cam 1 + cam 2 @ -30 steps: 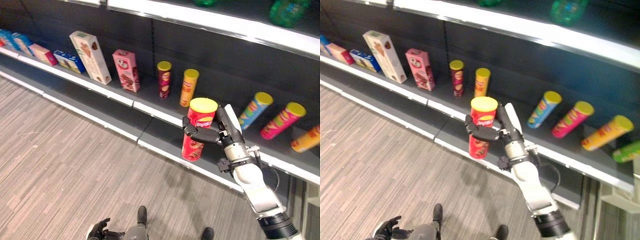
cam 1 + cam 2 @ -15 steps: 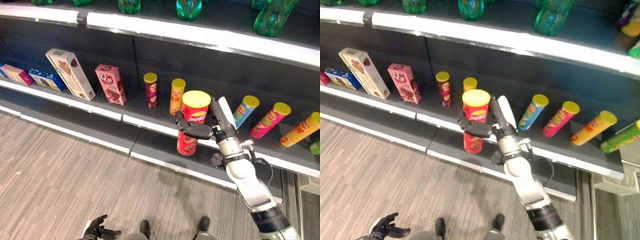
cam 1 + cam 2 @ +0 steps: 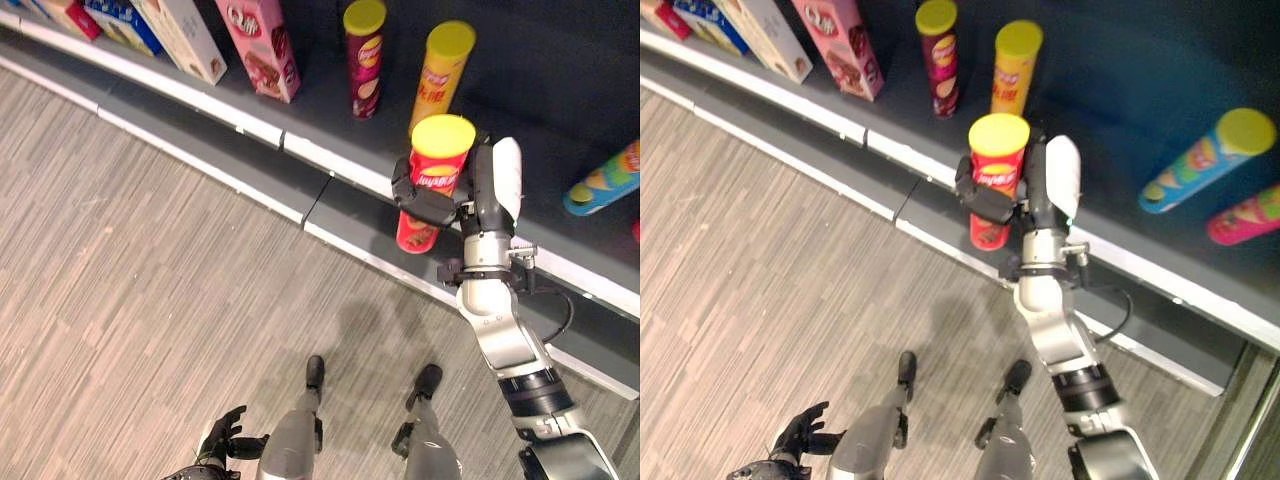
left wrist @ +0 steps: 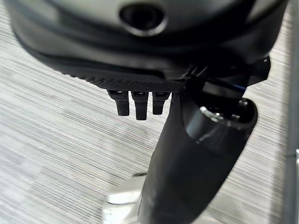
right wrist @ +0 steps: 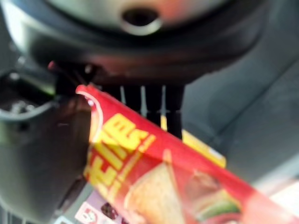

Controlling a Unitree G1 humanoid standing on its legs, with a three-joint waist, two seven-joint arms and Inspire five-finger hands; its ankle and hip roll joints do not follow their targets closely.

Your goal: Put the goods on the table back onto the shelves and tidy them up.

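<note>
While gripped by right hand [image 3: 470, 195] fingers, red can [image 3: 432, 180] upright, seemingly over shelf edge [image 3: 330, 170], yellow can [image 3: 440, 75] just behind.

Red can [image 3: 428, 185] glossy printed card with smooth yellow plastic lid, held in matt black plastic right hand [image 3: 470, 205], shelf [image 3: 300, 150] matt dark painted metal at 12 o'clock, floor [image 3: 140, 270] streaked grey wood-look planks, boxes [image 3: 262, 45] printed cardboard

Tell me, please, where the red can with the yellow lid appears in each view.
Left eye view: red can, right of centre, gripped by the right hand.
Right eye view: centre, upper half.
Right wrist view: runs across the hand.
Left wrist view: floor past the left hand.
Shared landmark: yellow can behind it.
</note>
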